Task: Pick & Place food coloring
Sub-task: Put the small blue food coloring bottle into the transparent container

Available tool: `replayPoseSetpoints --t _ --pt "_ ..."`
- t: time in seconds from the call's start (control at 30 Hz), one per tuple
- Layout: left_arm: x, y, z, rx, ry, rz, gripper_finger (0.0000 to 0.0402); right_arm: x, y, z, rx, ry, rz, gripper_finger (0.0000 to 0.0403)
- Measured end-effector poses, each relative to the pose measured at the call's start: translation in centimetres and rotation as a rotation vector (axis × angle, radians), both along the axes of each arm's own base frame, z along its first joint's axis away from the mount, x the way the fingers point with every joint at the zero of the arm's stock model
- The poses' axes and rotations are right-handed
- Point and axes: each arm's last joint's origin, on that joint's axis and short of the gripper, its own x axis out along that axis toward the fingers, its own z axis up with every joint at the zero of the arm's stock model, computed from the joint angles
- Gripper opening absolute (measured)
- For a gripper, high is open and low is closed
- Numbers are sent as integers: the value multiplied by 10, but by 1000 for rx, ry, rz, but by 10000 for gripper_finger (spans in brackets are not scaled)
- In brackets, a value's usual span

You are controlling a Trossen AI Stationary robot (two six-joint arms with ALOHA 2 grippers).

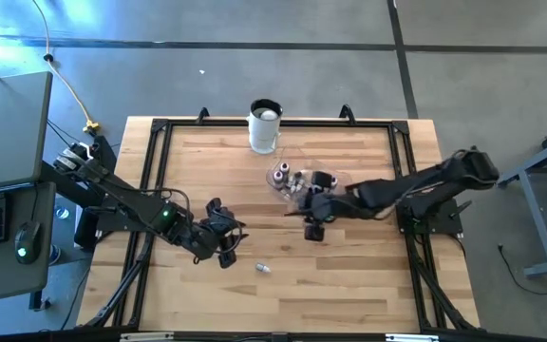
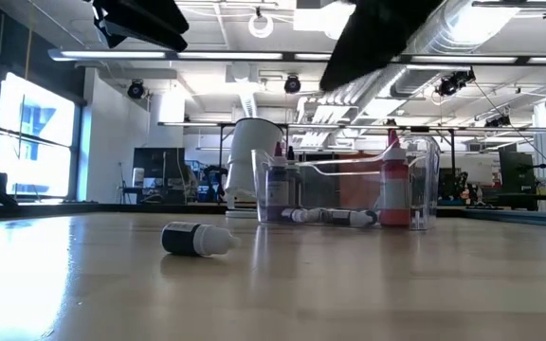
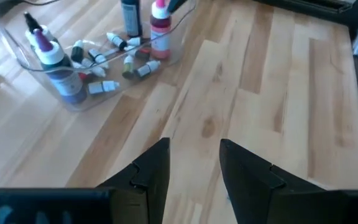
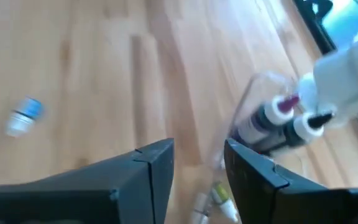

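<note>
A clear bowl [image 1: 297, 180] stands right of the table's middle and holds several food coloring bottles [image 3: 114, 62], some upright, some lying on its floor. One small dark-bodied bottle with a white cap [image 1: 263, 269] lies on its side on the bare wood nearer the front edge, as the low view [image 2: 197, 239] and the right wrist view [image 4: 23, 116] also show. My right gripper [image 1: 302, 201] hangs partly open above the bowl's near rim, nothing between its fingers [image 4: 199, 149]. My left gripper [image 1: 228, 233] hovers partly open left of the bowl, also with nothing in it [image 3: 194, 146].
A tall white cup [image 1: 265, 123] stands just beyond the bowl at the table's far edge. A black frame [image 1: 160, 133] runs around the tabletop. Bare wood [image 1: 349, 275] lies along the front, around the loose bottle.
</note>
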Motion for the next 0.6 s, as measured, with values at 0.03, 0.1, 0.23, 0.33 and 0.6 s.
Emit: replayPoseSetpoints --t 0.03,0.1,0.23,0.33,0.6 --pt "0 0 0 -8 0 -7 138 -4 5 7 7 -27 14 133" --pt "0 -1 0 -36 15 -42 138 -11 16 17 47 -73 33 134" --pt "0 -3 0 -66 21 -75 138 -20 38 26 160 -128 72 134" --pt "0 -3 0 -61 20 -69 138 -23 54 23 188 -119 115 134" --pt "2 -4 4 -77 -20 -64 138 -26 83 8 213 -76 135 134"
